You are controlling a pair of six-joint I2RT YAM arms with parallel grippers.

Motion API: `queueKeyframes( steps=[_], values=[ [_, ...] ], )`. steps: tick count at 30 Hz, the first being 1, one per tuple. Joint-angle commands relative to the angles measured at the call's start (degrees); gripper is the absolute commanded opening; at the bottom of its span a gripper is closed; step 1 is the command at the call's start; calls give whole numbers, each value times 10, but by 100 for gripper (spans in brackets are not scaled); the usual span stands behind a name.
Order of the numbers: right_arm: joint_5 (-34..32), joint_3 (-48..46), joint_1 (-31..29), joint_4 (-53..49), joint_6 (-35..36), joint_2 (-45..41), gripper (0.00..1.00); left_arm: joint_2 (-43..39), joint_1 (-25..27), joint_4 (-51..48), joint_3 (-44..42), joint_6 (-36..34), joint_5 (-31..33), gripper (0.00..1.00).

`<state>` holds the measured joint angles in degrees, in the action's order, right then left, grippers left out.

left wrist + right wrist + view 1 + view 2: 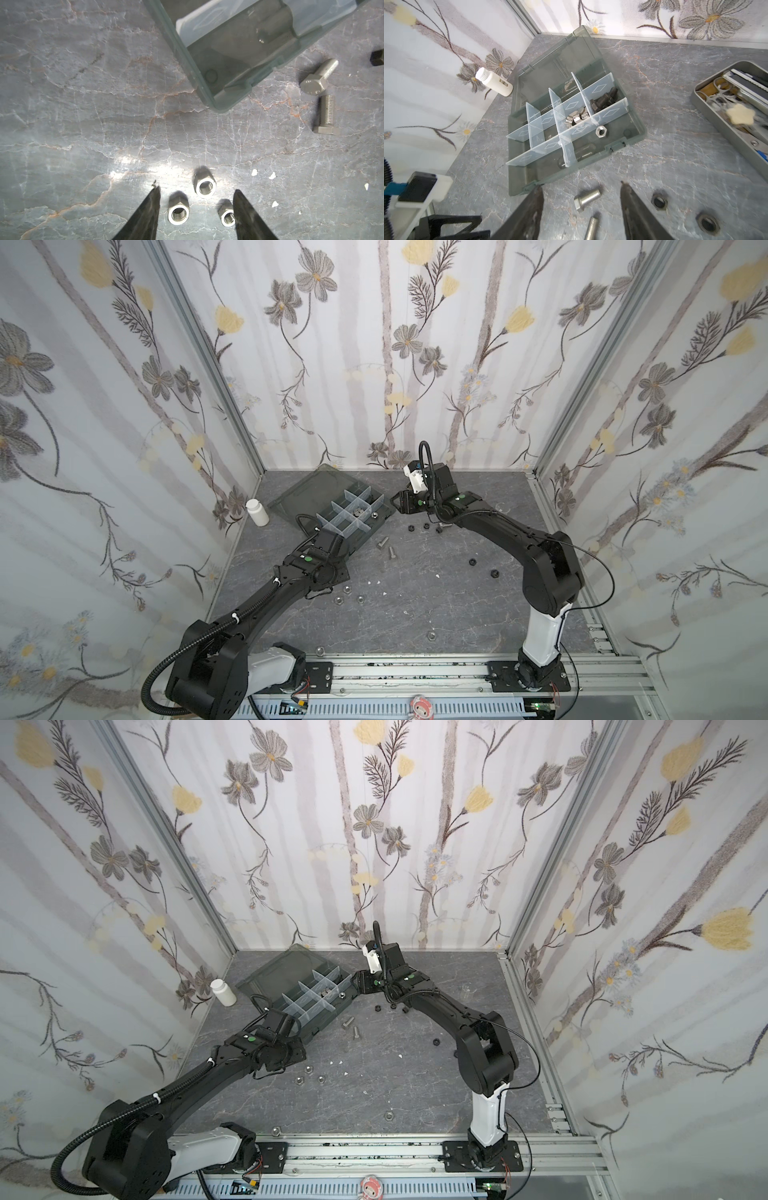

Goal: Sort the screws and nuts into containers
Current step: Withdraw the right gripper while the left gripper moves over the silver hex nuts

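Observation:
The dark grey organizer box (pixel 376 526) lies open at the back left, its containers (pixel 571 106) formed by whitish dividers. Silver nuts (pixel 576 118), black screws (pixel 605 99) and one lone silver nut (pixel 601 131) lie in separate compartments. My left gripper (pixel 196 189) hangs open over three silver nuts (pixel 204 187) on the table near the box corner (pixel 207 89). One of these nuts (pixel 227 216) is partly hidden by a finger in the wrist view; the top views hide the fingertips under the wrist. My right gripper (pixel 395 504) is open and empty by the box's right end, above two silver screws (pixel 586 199).
Black nuts (pixel 426 526) are scattered on the marble table right of the box, with more (pixel 493 573) further right. Stray silver nuts (pixel 432 634) lie near the front rail. A white bottle (pixel 257 512) stands at the left wall. A metal tin of tools (pixel 695 99) sits behind the right arm.

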<state>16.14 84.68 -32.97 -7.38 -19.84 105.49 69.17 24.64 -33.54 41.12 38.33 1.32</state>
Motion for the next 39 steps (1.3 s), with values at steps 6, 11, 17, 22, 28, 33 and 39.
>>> queueKeyframes(
  steps=[6,11,17,22,28,33,39],
  values=[
    [-16,-176,-1,141,-13,-151,87,-15,28,-1,-29,58,24,51],
    [-37,-247,1,163,-13,-223,92,-18,45,-9,-38,75,32,50],
    [-52,-299,1,181,-15,-270,93,-21,63,-26,-39,93,43,46],
    [-60,-308,1,179,-13,-277,94,-16,82,-25,-47,110,51,45],
    [-62,-310,2,180,-12,-281,95,-16,92,-28,-55,127,54,45],
    [-69,-316,2,182,-10,-287,95,-12,98,-18,-73,138,49,46],
    [-72,-318,3,183,-9,-287,95,-15,99,-5,-90,142,54,45]
  ],
)
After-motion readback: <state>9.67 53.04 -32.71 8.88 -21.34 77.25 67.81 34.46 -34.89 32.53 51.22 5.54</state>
